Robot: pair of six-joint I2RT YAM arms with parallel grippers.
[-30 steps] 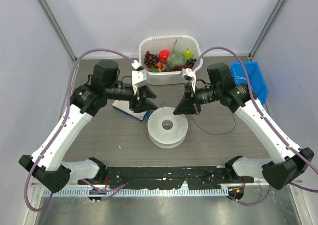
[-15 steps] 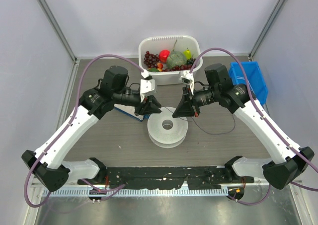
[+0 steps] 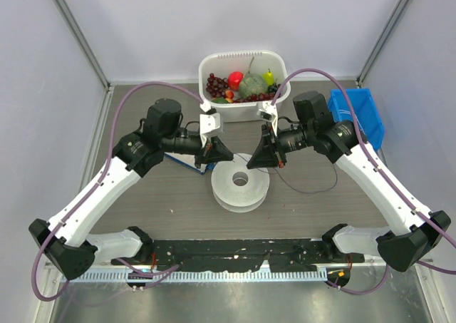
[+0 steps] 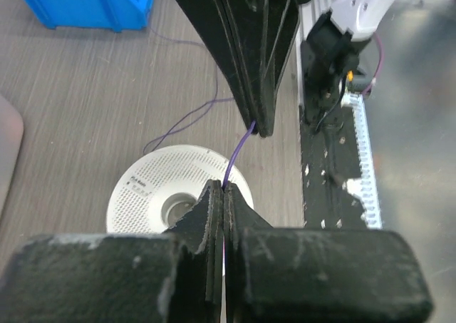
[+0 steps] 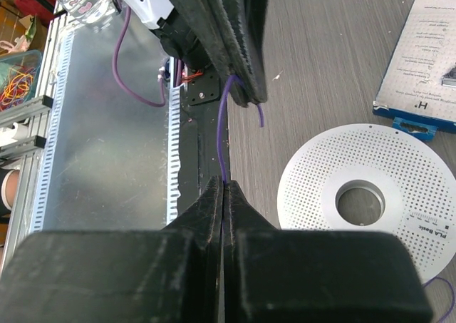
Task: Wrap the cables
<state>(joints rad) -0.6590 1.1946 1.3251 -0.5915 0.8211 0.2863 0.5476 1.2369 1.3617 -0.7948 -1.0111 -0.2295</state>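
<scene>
A thin purple cable (image 4: 239, 147) runs in a short span between my two grippers, just above the white perforated spool (image 3: 226, 189). My left gripper (image 3: 230, 157) is shut on one end of that span (image 4: 224, 189). My right gripper (image 3: 250, 165) is shut on the other end (image 5: 224, 184), its fingertips near the left's. The cable's free tip (image 5: 261, 120) curls out beside the left fingers. The rest of the cable (image 3: 313, 191) loops loosely over the table to the right of the spool, seen again behind the spool (image 4: 187, 120) in the left wrist view.
A white basket (image 3: 208, 65) of toy fruit stands at the back centre. At the back right is a blue bin (image 3: 360, 115). A blue-edged white booklet (image 3: 179, 157) lies under the left gripper, left of the spool. The black base rail (image 3: 235, 252) runs along the near edge.
My left arm has swung right until its fingertips are near the right gripper's, and its jaws have gone from open to shut on the cable. The right arm has barely moved.
</scene>
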